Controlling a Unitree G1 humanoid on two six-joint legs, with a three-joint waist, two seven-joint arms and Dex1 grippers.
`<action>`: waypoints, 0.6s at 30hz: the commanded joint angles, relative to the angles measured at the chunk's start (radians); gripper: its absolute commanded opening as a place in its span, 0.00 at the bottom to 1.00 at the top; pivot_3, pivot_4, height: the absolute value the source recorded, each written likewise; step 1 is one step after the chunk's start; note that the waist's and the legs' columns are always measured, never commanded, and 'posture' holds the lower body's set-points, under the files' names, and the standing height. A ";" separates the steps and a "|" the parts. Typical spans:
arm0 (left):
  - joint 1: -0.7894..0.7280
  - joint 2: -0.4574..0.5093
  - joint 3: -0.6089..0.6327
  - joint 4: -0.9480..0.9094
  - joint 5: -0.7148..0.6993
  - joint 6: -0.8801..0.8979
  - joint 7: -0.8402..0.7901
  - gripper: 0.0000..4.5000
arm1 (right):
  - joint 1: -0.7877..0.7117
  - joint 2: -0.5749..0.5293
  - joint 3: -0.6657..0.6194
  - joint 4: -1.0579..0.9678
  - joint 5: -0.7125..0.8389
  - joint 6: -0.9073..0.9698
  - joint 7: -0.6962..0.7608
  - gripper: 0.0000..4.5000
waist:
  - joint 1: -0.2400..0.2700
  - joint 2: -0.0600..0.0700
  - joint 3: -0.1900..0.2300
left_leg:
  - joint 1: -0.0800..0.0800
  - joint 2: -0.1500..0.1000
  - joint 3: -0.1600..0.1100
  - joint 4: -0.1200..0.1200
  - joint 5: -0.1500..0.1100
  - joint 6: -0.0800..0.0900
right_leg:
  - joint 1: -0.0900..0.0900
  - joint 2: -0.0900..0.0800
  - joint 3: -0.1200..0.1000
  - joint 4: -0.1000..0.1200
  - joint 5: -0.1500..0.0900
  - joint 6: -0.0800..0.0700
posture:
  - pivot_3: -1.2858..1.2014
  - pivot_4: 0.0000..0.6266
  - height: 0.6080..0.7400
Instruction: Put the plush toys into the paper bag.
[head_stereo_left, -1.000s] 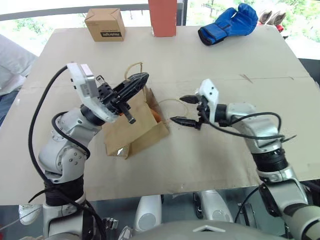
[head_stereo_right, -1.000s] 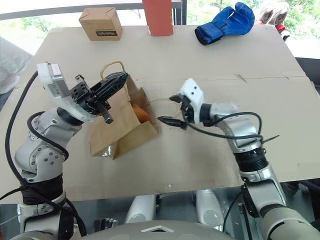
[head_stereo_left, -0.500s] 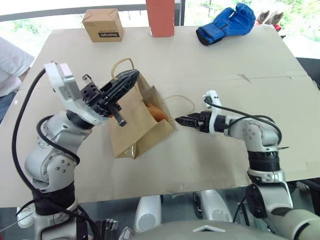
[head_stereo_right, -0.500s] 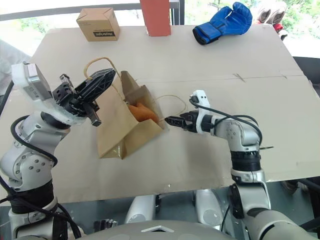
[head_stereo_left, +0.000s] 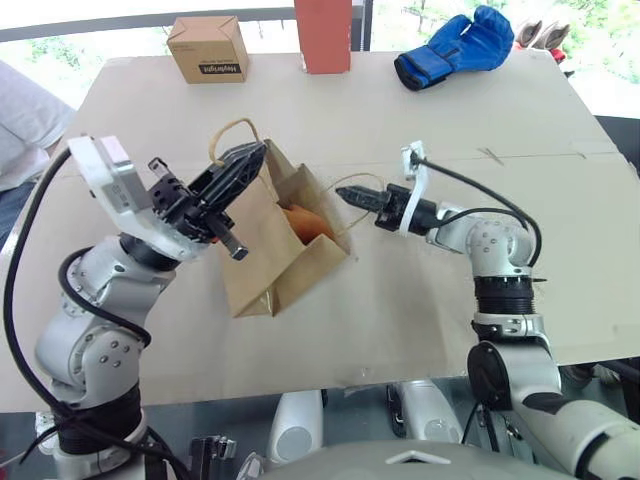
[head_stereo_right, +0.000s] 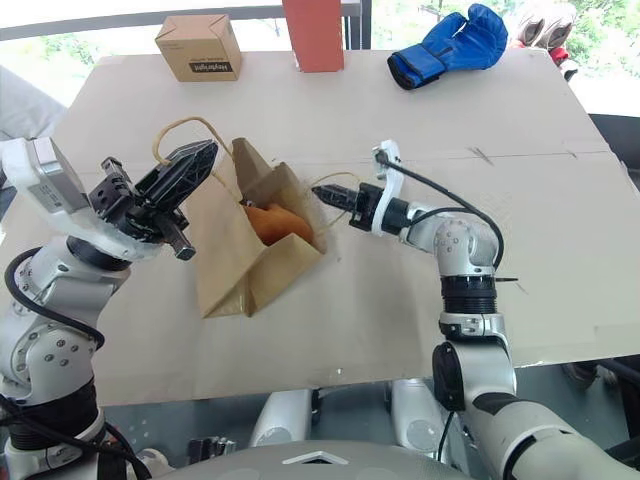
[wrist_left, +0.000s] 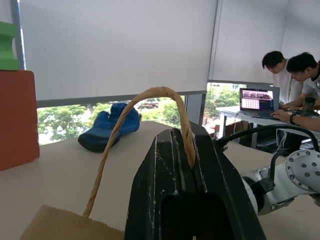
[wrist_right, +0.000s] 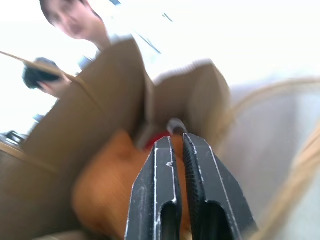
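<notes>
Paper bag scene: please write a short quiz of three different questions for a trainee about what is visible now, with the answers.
1. True or false: the left gripper is shut on a handle of the paper bag.
2. Which toy can be seen in the bag's mouth? A) the orange-brown plush toy B) a green plush frog C) a blue plush whale
3. Fill in: at the table's far edge, the blue boxing glove lies to the robot's ____ of the small cardboard box.

Key
1. True; the looped handle runs between its closed fingers.
2. A
3. right
</notes>
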 joint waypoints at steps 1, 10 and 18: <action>-0.014 -0.007 0.020 -0.030 -0.015 -0.040 0.008 0.00 | -0.079 -0.026 -0.036 -0.082 0.075 -0.015 0.002 0.02 | 0.000 0.000 0.000 | 0.000 0.000 0.000 0.000 0.000 0.000 | 0.000 0.000 0.000 0.000 0.000 0.000 | 0.52 0.24 1.00; -0.181 0.006 -0.015 0.153 0.026 -0.077 -0.060 0.00 | -0.182 -0.151 -0.086 -0.237 0.185 0.050 -0.083 0.02 | 0.004 0.000 0.000 | -0.001 0.000 0.001 0.000 0.000 0.000 | 0.000 0.000 0.000 -0.001 0.000 0.000 | 0.52 0.24 1.00; -0.319 0.077 -0.125 0.430 0.208 -0.096 -0.169 0.00 | -0.233 -0.246 0.023 -0.393 0.179 0.119 -0.201 0.02 | -0.002 0.001 0.000 | -0.001 0.000 0.000 -0.003 0.000 0.000 | -0.004 0.001 0.001 0.000 0.000 0.000 | 0.52 0.24 1.00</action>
